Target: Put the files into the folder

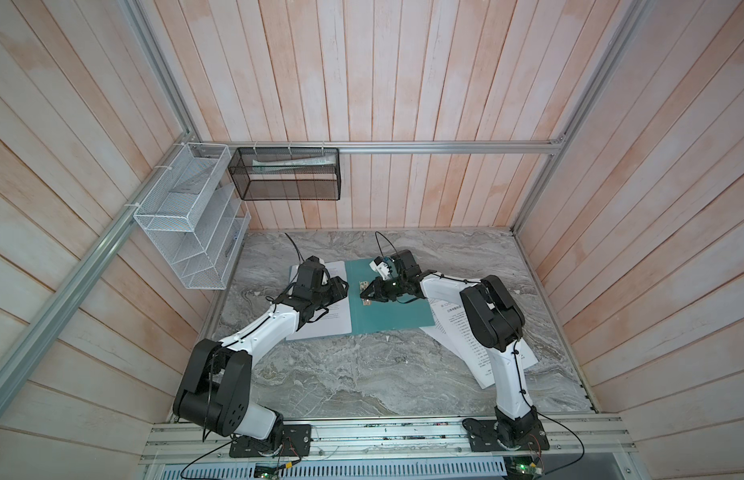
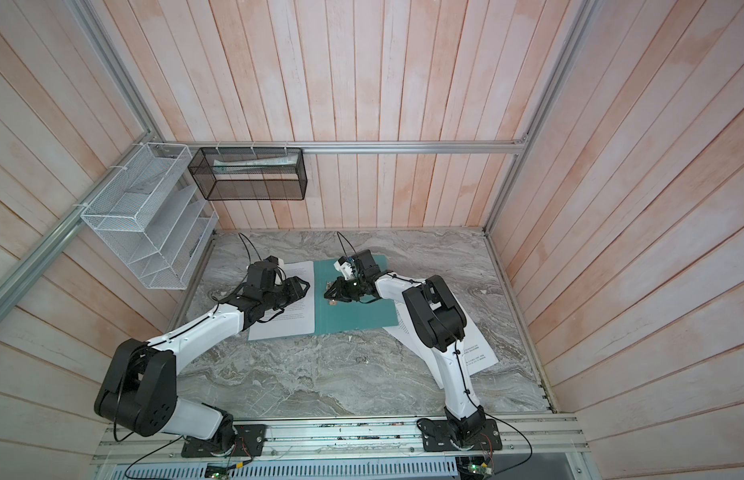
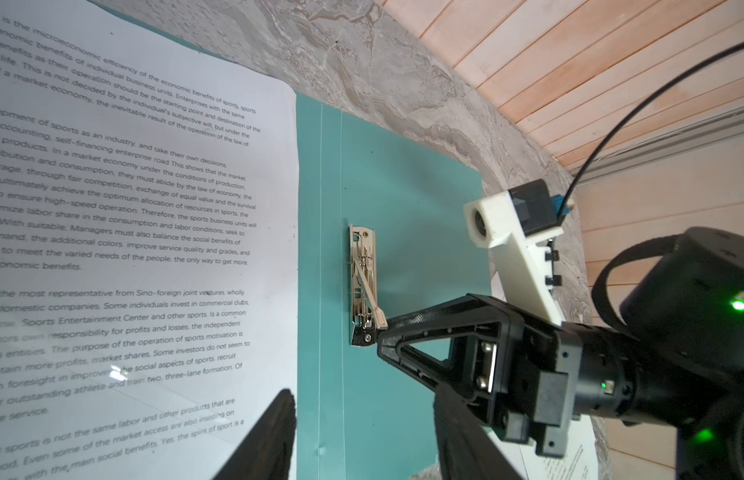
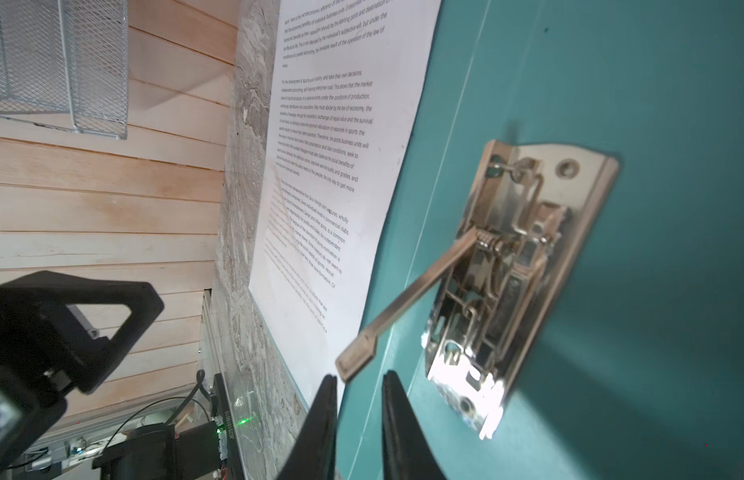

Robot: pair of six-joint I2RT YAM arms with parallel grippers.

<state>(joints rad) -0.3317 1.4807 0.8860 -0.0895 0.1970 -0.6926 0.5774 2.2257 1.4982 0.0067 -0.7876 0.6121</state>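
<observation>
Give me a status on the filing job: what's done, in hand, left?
Done: the folder lies open, and one sheet rests on its left flap.
In hand: the right gripper is at the raised clip lever, though I can't tell if it grips it. The left gripper hangs open over that sheet.
Left: loose sheets lie on the table beside the folder. No sheet is clipped, and the folder is not closed.

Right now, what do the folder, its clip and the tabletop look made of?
Folder: smooth matte teal plastic or coated card, with creased spine lines. Clip: bright metal, likely plated steel; it glares. Tabletop: grey veined stone look, possibly printed laminate.
</observation>
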